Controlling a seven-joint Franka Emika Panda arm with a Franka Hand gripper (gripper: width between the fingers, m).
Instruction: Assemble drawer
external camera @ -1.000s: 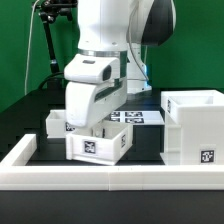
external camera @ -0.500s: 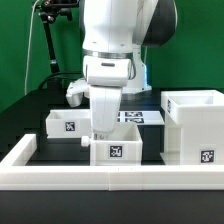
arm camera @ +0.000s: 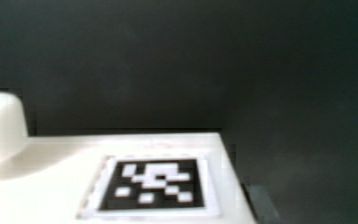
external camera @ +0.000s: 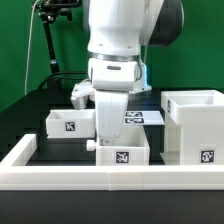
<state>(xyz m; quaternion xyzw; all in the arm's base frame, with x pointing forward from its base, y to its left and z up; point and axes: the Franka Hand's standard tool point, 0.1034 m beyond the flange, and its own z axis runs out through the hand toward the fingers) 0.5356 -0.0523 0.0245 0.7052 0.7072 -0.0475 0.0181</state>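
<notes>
Far tray [external camera: 68, 124]: white, open-top, on the black table [external camera: 40, 105] toward the exterior view's left; square black-and-white tag facing the camera; partly hidden behind the arm.

Arm [external camera: 122, 45]: white Franka body, filling the upper centre of the exterior view, wrist pointing down over the near tray.

Gripper [external camera: 108, 137]: lowered to the near tray's left end; fingertips hidden behind the tray wall, so cannot tell whether open or closed, or whether gripping anything.

Near tray [external camera: 122, 157]: white, open-top, centre of the exterior view, directly below the gripper, just behind the low white rim [external camera: 100, 180]; tag [external camera: 122, 157] on its front wall; small knob-like stub protruding at its left end [external camera: 91, 145]. In the wrist view, a white surface with the tag [arm camera: 155, 185] shown close and blurred, a rounded white shape [arm camera: 2, 125] beside it, dark table beyond.

Marker board [external camera: 143, 117]: flat, white, printed squares, lying on the table behind the near tray, partly covered by the arm.

Drawer shell [external camera: 194, 126]: tall white hollow box, top open, at the exterior view's right; tag [external camera: 207, 155] low on its front face; apart from the near tray, a narrow gap between them.

Backdrop: green wall behind; black stand [external camera: 47, 40] at upper left.
</notes>
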